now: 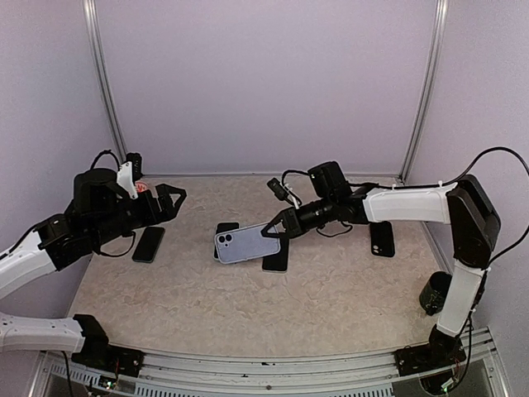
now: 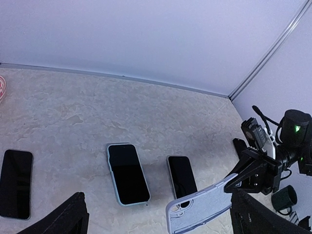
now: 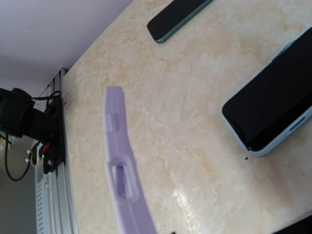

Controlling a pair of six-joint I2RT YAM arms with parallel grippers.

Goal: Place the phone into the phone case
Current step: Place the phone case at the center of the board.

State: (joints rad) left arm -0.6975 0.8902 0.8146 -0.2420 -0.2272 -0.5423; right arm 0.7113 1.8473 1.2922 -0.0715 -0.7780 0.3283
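Hovering over the marbled table (image 1: 331,306) with left gripper (image 1: 175,201) spread wide, gripping nothing; pinching the lavender phone case (image 1: 245,244) aloft in the right gripper (image 1: 271,232), near the blue-edged phone (image 2: 127,173) lying screen-up on the table.

Lifted phone case (image 1: 246,244) overhanging the middle phones (image 2: 127,173) — access from above blocked, near table (image 1: 248,314) open

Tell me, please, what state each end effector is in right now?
Left end effector: open, holding nothing.
Right end effector: shut on the lilac phone case.
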